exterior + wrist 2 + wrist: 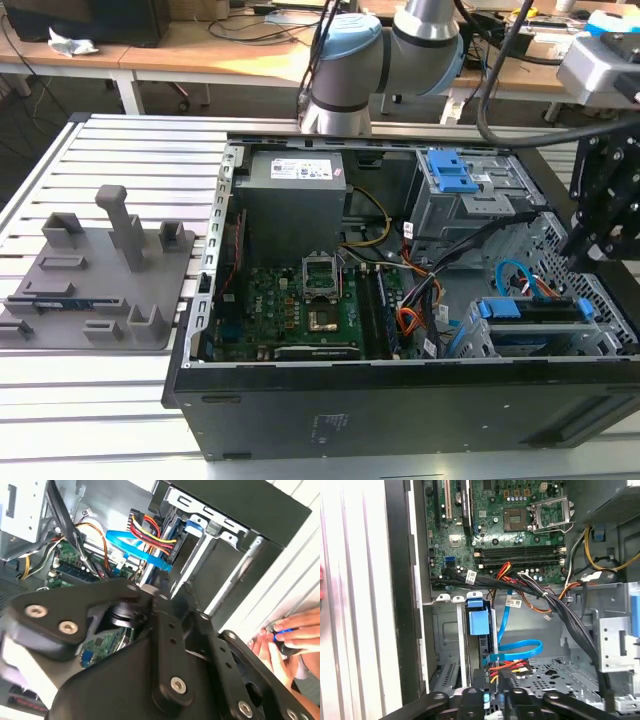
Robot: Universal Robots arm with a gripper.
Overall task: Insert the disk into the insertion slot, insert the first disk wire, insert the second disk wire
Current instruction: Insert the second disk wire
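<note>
Open case (400,420) takes up most of the exterior view. The slot (478,340) is at its lower right, and the disk (530,309) looks already in it, blue carrier showing. The gripper (590,240) hangs just above that at the right edge; it's half open; can't tell if it's moving.

The blue cable (512,275) arches up beside the disk, and the red wires (509,667) run to the disk's back end. My worry is that the gripper's so close it could snag that cable loop and yank a plug half out, or bump the cage edge.
</note>
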